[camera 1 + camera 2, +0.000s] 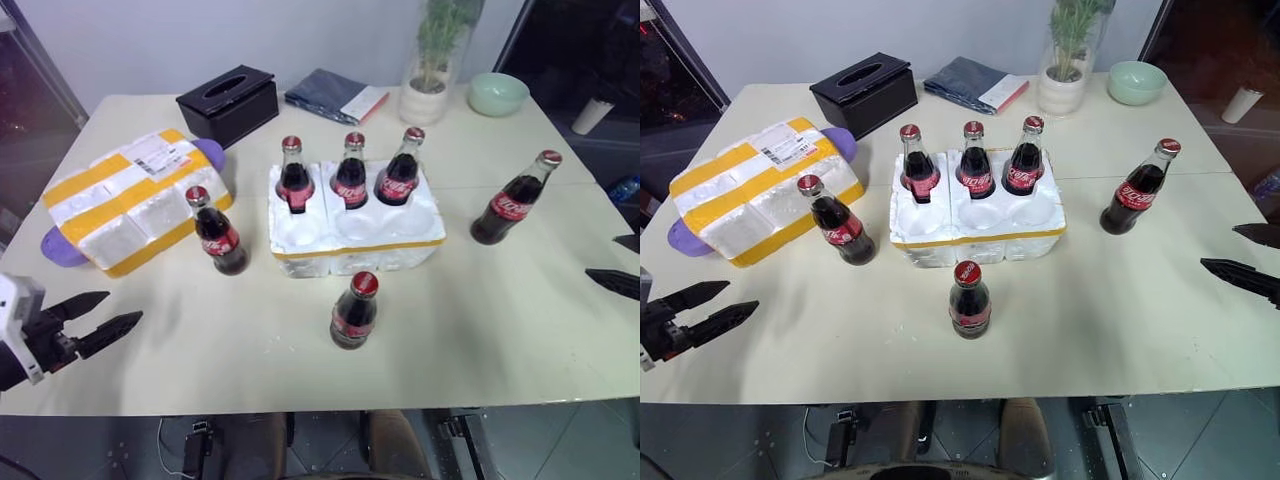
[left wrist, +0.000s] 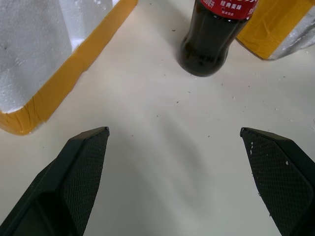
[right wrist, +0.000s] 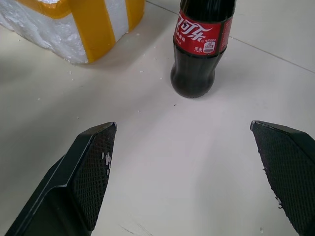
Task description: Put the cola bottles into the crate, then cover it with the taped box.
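The crate (image 1: 358,248) stands mid-table, white foam with a yellow band. Three cola bottles (image 1: 351,175) stand in its back row of wells; the front wells are bare. Three more bottles stand loose on the table: one left of the crate (image 1: 219,235), one in front of it (image 1: 354,312), one to its right (image 1: 513,200). The taped box (image 1: 130,200) lies at the left, label up. My left gripper (image 1: 125,307) hangs open near the table's front left, facing the left bottle (image 2: 216,34). At the right edge my right gripper (image 1: 1218,246) is open, facing the right bottle (image 3: 199,49).
Along the table's far side stand a black tissue box (image 1: 230,103), a folded dark cloth (image 1: 335,97), a potted plant in a glass vase (image 1: 430,80) and a green bowl (image 1: 497,93). A purple object (image 1: 60,248) pokes out from under the taped box.
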You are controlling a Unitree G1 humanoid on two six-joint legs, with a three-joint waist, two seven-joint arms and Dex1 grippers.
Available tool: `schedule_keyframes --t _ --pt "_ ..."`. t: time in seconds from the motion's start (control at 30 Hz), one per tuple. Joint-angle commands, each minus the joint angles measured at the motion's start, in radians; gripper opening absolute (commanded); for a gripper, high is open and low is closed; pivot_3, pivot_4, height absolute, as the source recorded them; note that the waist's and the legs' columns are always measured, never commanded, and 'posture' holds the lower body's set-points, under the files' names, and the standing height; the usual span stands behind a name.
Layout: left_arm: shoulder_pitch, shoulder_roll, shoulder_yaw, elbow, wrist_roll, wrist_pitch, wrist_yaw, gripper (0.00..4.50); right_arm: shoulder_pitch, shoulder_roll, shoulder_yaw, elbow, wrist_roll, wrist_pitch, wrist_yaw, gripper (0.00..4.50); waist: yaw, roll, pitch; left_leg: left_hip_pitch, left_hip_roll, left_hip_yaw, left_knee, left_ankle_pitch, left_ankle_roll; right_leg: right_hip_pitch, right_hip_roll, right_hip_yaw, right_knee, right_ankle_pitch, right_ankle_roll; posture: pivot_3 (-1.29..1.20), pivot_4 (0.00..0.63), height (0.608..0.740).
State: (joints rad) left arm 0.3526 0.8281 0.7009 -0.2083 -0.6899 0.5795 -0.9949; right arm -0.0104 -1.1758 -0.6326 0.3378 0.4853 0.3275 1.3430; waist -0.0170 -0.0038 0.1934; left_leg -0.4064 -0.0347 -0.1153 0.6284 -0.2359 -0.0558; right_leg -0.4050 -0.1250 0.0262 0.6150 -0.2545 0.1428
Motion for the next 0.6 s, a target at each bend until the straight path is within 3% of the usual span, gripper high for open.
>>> schedule_keyframes --t 0.03,0.6 --pt "0.026 0.002 0.023 -0.028 0.017 -0.025 -0.007 4.47 -0.015 -0.013 -0.013 -0.002 0.003 -0.011 0.008 4.50 0.000 0.000 0.000 0.000 0.000 0.000 0.000 0.000 0.000 0.000 0.000 0.000 0.000 0.000 0.000 0.00 0.150 0.740" --pt "-0.009 -0.021 0.017 -0.018 0.019 -0.018 0.031 4.47 -0.011 0.002 -0.024 0.021 -0.006 -0.033 0.011 4.50 -0.002 0.000 0.000 0.000 0.000 0.000 0.001 0.000 0.000 0.000 0.000 0.000 0.001 0.000 0.000 0.00 0.150 0.740"
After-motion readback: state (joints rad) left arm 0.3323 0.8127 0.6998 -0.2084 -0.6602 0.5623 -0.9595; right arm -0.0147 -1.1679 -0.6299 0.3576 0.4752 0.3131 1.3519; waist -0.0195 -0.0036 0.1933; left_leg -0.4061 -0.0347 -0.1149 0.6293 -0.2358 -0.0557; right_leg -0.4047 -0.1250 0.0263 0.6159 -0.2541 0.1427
